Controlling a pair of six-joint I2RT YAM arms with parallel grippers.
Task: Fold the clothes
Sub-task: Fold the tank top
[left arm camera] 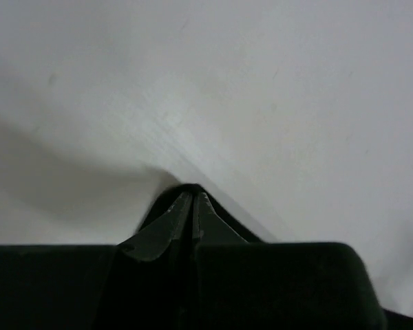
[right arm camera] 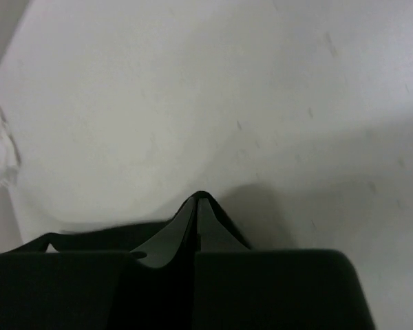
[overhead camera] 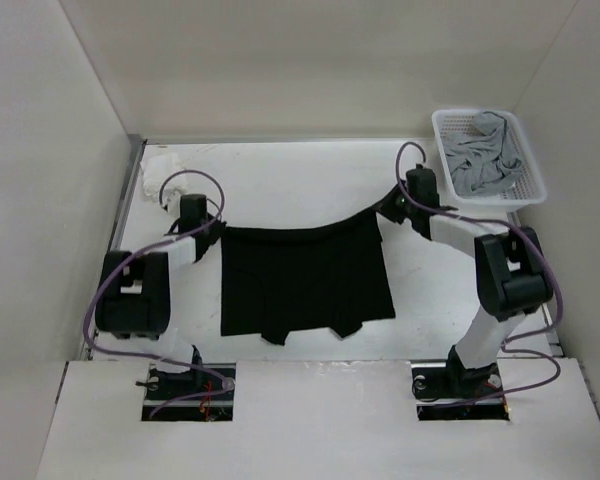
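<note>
Clothes (overhead camera: 305, 285) hang spread over mid-table (overhead camera: 300, 180), top corners pinched by left gripper (overhead camera: 217, 232) and right gripper (overhead camera: 385, 210); apparently folded in half once already.

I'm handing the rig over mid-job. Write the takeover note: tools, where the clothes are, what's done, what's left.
Left tool: shut on one top corner of the black garment.
Right tool: shut on the other top corner.
Garment: hangs spread between them, top edge sagging in the middle, folded in half.
Done: gripped and folded in half.
Left: lay it flat, then fold it again.
Leave alone: grey garment in the basket, white cloth at far left.
</note>
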